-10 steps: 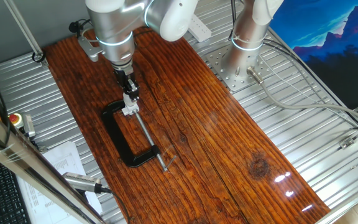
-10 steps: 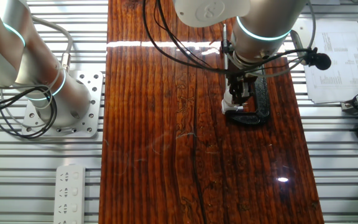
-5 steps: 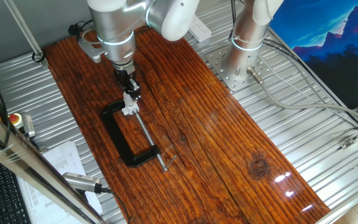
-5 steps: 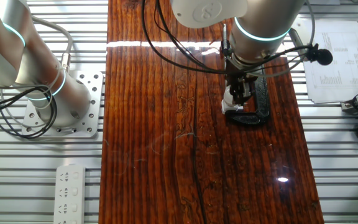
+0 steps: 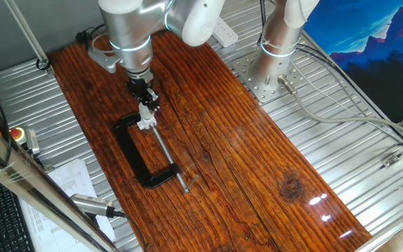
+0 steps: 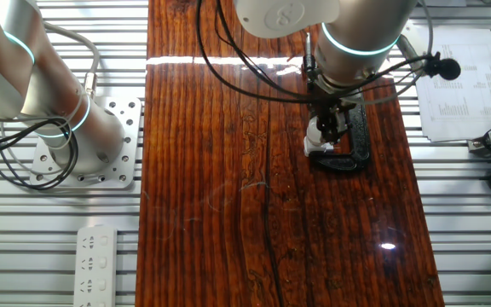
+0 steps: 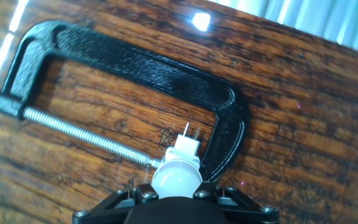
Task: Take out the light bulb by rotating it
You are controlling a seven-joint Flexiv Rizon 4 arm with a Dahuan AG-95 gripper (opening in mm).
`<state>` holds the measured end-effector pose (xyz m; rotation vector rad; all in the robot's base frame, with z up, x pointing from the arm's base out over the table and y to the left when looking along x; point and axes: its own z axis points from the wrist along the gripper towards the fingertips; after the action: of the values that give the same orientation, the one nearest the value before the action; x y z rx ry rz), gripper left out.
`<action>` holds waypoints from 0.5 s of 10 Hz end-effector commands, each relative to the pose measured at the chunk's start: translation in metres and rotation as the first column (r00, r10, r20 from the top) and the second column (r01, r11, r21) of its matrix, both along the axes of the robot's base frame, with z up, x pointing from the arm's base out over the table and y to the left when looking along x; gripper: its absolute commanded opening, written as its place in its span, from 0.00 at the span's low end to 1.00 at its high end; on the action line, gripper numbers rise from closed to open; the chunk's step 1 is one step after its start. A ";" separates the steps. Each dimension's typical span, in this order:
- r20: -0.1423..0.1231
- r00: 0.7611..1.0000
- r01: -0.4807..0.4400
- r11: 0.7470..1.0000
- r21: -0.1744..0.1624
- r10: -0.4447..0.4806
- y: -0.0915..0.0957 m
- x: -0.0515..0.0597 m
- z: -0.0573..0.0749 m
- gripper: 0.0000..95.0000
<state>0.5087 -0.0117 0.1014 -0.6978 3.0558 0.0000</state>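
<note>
My gripper [image 7: 176, 198] is shut on the light bulb [image 7: 176, 178], a small whitish dome between the dark fingers. Just beyond the bulb sits a white socket piece [image 7: 186, 147] with two thin pins, between the tip of the steel screw [image 7: 73, 129] and the jaw of the black C-clamp [image 7: 166, 74]. In one fixed view the gripper [image 5: 145, 105] stands upright over the white socket block [image 5: 143, 125] at the clamp's far end. In the other fixed view the gripper [image 6: 326, 135] hides most of the bulb. I cannot tell whether the bulb still sits in the socket.
The clamp [image 5: 135, 157] lies on a dark wooden board [image 5: 243, 161]. My arm's base [image 5: 275, 49] stands on the metal table at the back right. A power strip [image 6: 96, 256], papers [image 6: 463, 85] and cables lie beside the board.
The wrist has turned about its own axis with the bulb in the fingers; the cable plug on the wrist swung round. The gripper's place over the clamp has hardly changed.
</note>
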 end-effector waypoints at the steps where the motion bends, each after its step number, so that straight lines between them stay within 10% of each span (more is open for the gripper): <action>1: -0.003 0.994 -0.106 0.994 -0.003 0.106 0.001 0.000 0.000 0.00; 5: -0.005 0.967 -0.253 0.967 -0.012 0.253 0.001 0.000 0.000 0.00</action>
<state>0.5095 -0.0114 0.1014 -1.0185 2.9694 -0.0142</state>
